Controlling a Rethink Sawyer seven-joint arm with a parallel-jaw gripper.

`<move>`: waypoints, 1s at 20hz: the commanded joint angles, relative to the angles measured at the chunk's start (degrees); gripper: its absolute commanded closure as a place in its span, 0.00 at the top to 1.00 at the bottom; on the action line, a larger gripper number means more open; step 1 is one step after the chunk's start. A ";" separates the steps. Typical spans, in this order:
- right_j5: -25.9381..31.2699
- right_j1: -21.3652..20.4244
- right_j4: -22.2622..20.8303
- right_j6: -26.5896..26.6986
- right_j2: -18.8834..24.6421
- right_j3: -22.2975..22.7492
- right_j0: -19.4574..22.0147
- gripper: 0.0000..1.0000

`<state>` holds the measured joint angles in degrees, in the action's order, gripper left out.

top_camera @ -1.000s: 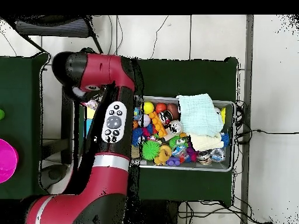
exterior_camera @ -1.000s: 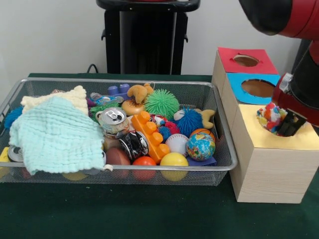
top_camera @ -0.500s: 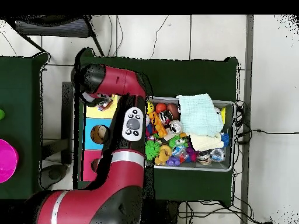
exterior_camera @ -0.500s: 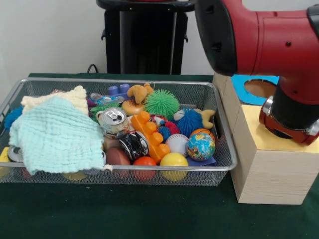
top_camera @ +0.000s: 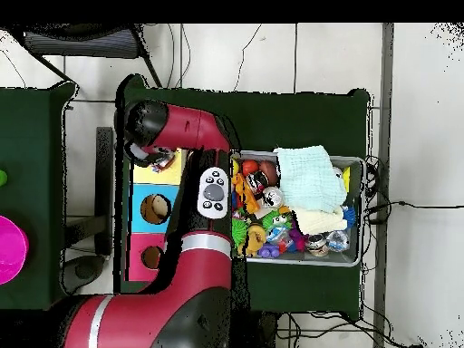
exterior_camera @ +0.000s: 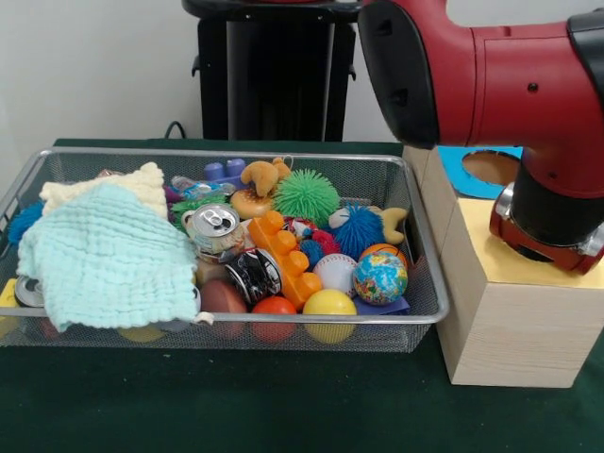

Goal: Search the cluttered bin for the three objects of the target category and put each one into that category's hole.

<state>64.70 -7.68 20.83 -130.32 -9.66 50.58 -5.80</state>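
Where the green counter (exterior_camera: 283,406) meets the front view's lower edge, nothing lies on it. Beyond it stands the bin (exterior_camera: 226,321), with a mint cloth (exterior_camera: 109,260) spread over its 9 o'clock half. A cream cloth (exterior_camera: 94,189) sits behind that, and a can (exterior_camera: 215,222), a globe ball (exterior_camera: 380,276) and other toys are crowded toward 3 o'clock. No dotted cloth shows among them. If any remain, they are probably buried under the waffle cloths.

At 3 o'clock of the bin is the box with the yellow top (exterior_camera: 477,241), and the arm (exterior_camera: 491,85) comes down onto it, its wrist close over the surface. From overhead, one dotted cloth (top_camera: 163,164) is bunched down in the hole in that top, right at the arm's tip. The hole itself is hidden by the arm and cloth. The blue opening (exterior_camera: 491,167) lies clear at 12 o'clock of it.

The cloth looks thin, light and limp. It will fold and drag rather than slide, and it may snag on the rough rim, so a pinch at the middle of the bunch should carry it best. The jaws are hidden by the wrist in both views, so I cannot tell how far apart they stand or whether they have hold of the cloth.
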 commanded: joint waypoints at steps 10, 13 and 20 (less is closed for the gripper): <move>-22.23 -9.64 -9.93 -1.68 2.27 6.20 1.26 0.00; -24.71 -10.90 -11.70 -1.05 3.09 6.32 1.81 0.00; -25.37 -13.09 -13.64 -1.74 4.24 7.02 2.44 0.00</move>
<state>53.15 -14.72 8.53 -130.32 -8.18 57.24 -6.67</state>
